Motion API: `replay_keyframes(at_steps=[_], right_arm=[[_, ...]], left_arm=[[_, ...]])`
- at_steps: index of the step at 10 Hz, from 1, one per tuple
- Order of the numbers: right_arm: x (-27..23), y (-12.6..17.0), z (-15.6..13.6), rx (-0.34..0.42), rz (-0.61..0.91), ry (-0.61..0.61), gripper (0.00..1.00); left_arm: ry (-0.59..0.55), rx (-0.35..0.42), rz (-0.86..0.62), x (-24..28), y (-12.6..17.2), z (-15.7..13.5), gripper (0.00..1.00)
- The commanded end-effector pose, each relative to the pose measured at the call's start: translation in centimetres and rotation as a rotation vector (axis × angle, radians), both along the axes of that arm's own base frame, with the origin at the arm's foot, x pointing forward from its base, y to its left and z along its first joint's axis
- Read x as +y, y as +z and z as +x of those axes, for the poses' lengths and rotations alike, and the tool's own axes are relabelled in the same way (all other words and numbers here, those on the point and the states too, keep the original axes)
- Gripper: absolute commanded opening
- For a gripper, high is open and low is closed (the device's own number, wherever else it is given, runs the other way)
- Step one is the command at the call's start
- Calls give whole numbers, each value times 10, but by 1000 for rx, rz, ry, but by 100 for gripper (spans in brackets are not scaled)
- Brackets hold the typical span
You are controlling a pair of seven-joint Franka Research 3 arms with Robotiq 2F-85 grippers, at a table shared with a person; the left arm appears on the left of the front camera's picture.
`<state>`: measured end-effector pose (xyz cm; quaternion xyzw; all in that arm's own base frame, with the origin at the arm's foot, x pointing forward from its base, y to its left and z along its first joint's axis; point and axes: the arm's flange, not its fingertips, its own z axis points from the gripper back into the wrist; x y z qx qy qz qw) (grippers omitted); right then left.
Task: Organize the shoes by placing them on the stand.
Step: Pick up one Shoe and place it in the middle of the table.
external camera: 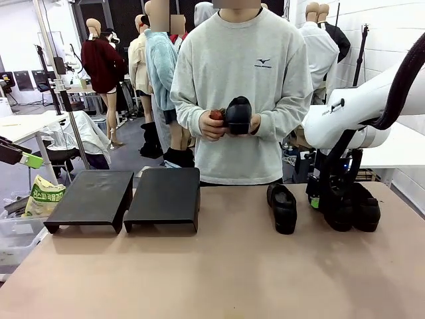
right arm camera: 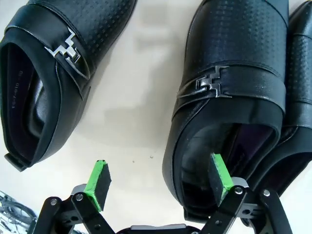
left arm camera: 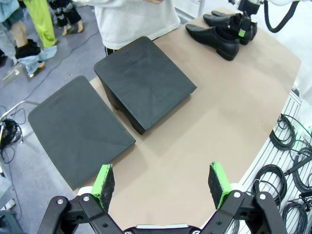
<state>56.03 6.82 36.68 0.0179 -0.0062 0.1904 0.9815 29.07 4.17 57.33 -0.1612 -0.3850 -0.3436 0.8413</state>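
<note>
Front view. A person in a pale grey sweatshirt stands at the far side, one hand holding a glossy black low-cut shoe (external camera: 238, 114) at chest height, the other a small reddish-brown object against it. On the tan tabletop (external camera: 212, 272), two flat matte-black stands with short legs sit side by side at the left: the outer stand (external camera: 91, 198) and the inner stand (external camera: 164, 197). At the right lies a lone black shoe (external camera: 283, 207). Near it is a pair, the middle shoe (external camera: 339, 211) touching the end shoe (external camera: 366, 207). The right gripper (external camera: 330, 199) is down on the middle shoe.

Left wrist view. The left gripper (left arm camera: 163, 180) has its green-padded fingers spread, nothing between them, above bare table by both stands. The shoes on the table lie well apart from it, at the far corner.

Right wrist view. The right gripper (right arm camera: 158, 178) is spread wide. One pad (right arm camera: 218, 175) sits inside the middle shoe's opening, the other over bare table, so they straddle its side wall without pinching. Silver buckles are visible on two of the shoes.
</note>
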Motion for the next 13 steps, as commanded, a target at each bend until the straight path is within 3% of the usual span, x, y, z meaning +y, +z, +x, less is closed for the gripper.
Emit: replay_keyframes(at_steps=[1, 6, 13], right_arm=[[4, -2, 8, -24, -45, -19, 91], [5, -13, 9, -12, -78, -61, 0], [0, -15, 11, 7, -113, -106, 0]], left_arm=[[-6, 2, 2, 0, 0, 0, 100], [-6, 2, 2, 0, 0, 0, 100], [-6, 2, 2, 0, 0, 0, 100]])
